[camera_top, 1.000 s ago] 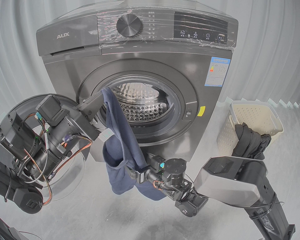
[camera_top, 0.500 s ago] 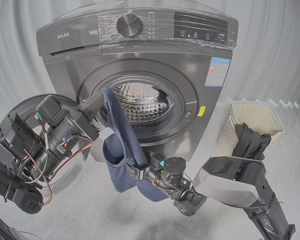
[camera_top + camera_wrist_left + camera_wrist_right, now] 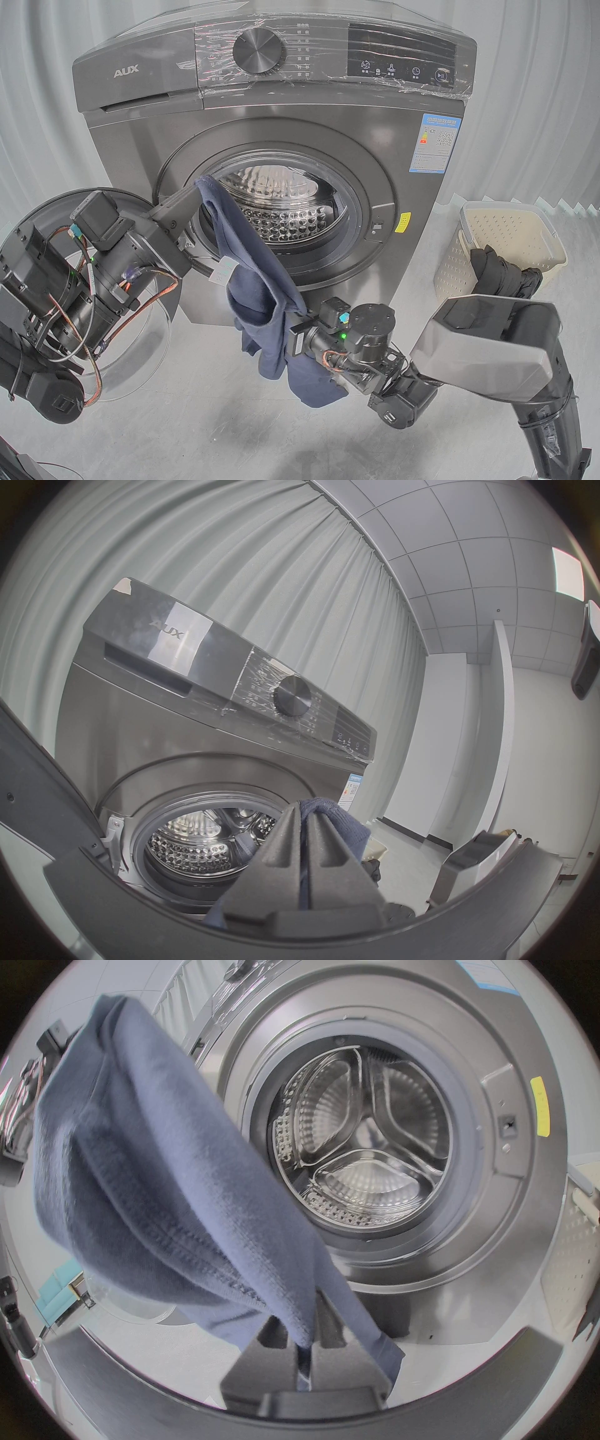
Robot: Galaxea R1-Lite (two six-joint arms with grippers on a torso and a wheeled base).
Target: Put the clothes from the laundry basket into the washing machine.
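A navy blue garment hangs stretched between both grippers in front of the washing machine, whose drum stands open. My left gripper is shut on the garment's top edge at the drum's left rim; the cloth shows pinched there in the left wrist view. Lower down, my right gripper is shut on the garment's lower part, just below the drum opening. A cream laundry basket at the right holds dark clothes draped over its rim.
The machine's round door is swung open at the left, behind my left arm. Grey floor lies in front of the machine. A pleated curtain backs the scene.
My right gripper has moved right and slightly up and closed on the garment's lower part. The left gripper has barely moved at the drum rim.
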